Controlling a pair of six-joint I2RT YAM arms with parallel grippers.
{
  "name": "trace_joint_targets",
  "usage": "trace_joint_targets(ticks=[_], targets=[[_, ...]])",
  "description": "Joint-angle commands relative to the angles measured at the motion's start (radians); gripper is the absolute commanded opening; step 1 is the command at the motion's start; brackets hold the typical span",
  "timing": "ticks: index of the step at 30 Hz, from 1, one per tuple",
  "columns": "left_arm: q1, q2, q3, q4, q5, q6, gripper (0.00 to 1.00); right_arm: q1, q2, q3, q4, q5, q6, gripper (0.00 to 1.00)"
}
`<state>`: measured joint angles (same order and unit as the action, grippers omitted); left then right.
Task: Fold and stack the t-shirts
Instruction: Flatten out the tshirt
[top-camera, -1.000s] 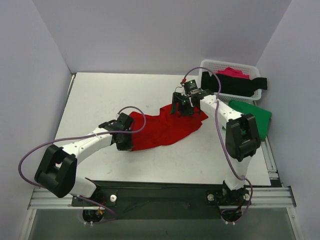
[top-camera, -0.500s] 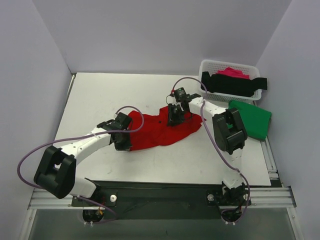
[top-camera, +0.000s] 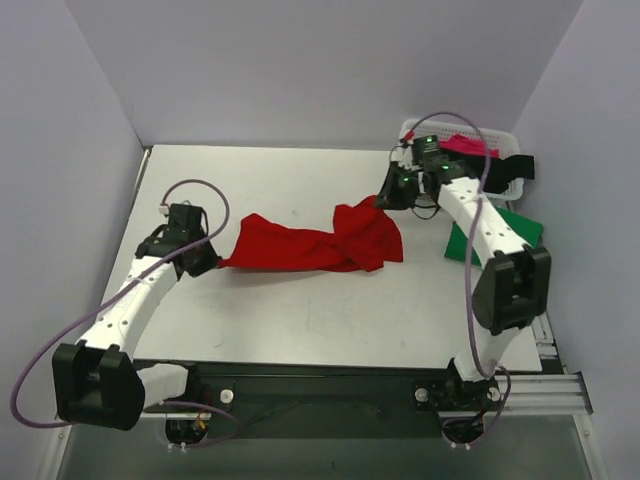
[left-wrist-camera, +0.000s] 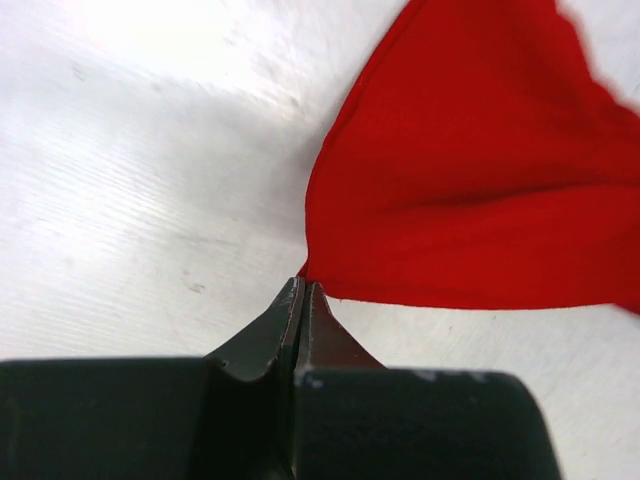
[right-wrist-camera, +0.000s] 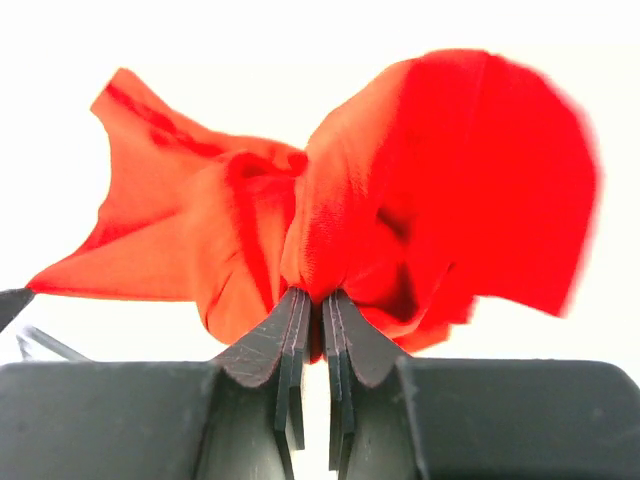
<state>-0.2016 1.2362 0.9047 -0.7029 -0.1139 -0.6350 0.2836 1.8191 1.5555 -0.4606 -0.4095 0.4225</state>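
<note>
Across the middle of the surface (top-camera: 300, 330), the red t-shirt (top-camera: 300, 248) runs in a loose band between the two hands. Its left half is drawn into a narrow taper and its right half is bunched in folds. The left hand (top-camera: 212, 264) is closed tight on a corner of the cloth, raised above the surface. Its wrist view shows the fingers pressed together with the tip of the hem pinched between them. The right hand (top-camera: 388, 198) is clamped on a gathered wad of fabric at the far right end, and the cloth billows above its fingers in the wrist view.

Holding opposite ends apart looks meant to spread the shirt flat before any fold. The bunching on the right suggests that grip is on a lump rather than a clean corner, so the shirt may not open out evenly.

Just right of the right arm lies the green t-shirt (top-camera: 522, 232), folded and probably the start of the stack. Behind it, the white lattice basket (top-camera: 497, 131) holds a black t-shirt (top-camera: 500, 170) draped over its rim and a pink t-shirt (top-camera: 465, 143), both not yet folded.
</note>
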Motion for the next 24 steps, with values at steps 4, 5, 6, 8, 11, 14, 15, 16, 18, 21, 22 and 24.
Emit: trace_joint_targets(ticks=[4, 5, 6, 8, 11, 14, 15, 16, 18, 21, 22, 24], targets=[[0.152, -0.164, 0.073, -0.043, -0.099, 0.028, 0.0, -0.139, -0.277, -0.165, -0.085, 0.009, -0.007, 0.0], [0.168, -0.197, 0.063, -0.044, -0.104, 0.026, 0.0, -0.164, -0.291, -0.204, -0.085, 0.021, -0.016, 0.0], [0.182, -0.214, 0.036, -0.043, -0.105, 0.024, 0.0, -0.175, -0.3, -0.234, -0.085, 0.034, -0.028, 0.0], [0.23, -0.248, 0.01, -0.043, -0.09, 0.026, 0.0, -0.188, -0.3, -0.303, -0.087, 0.06, -0.063, 0.09], [0.254, -0.268, -0.023, -0.049, -0.041, 0.041, 0.0, -0.193, -0.273, -0.328, -0.093, 0.06, -0.083, 0.41], [0.254, -0.265, -0.046, -0.041, 0.032, 0.063, 0.0, -0.173, -0.287, -0.327, -0.092, 0.061, -0.079, 0.5], [0.254, -0.264, -0.052, -0.04, 0.043, 0.066, 0.0, -0.152, -0.3, -0.325, -0.092, 0.069, -0.085, 0.5], [0.254, -0.268, -0.062, -0.04, 0.057, 0.069, 0.0, -0.138, -0.306, -0.325, -0.095, 0.075, -0.09, 0.51], [0.254, -0.273, -0.075, -0.033, 0.068, 0.075, 0.0, -0.115, -0.329, -0.348, -0.092, 0.083, -0.099, 0.51], [0.254, -0.284, -0.084, -0.036, 0.085, 0.093, 0.0, -0.074, -0.354, -0.428, -0.089, 0.08, -0.094, 0.49], [0.252, -0.284, -0.084, -0.04, 0.091, 0.104, 0.0, -0.06, -0.371, -0.451, -0.09, 0.077, -0.084, 0.47], [0.254, -0.287, -0.079, -0.052, 0.095, 0.112, 0.0, -0.047, -0.394, -0.504, -0.084, 0.074, -0.074, 0.45]])
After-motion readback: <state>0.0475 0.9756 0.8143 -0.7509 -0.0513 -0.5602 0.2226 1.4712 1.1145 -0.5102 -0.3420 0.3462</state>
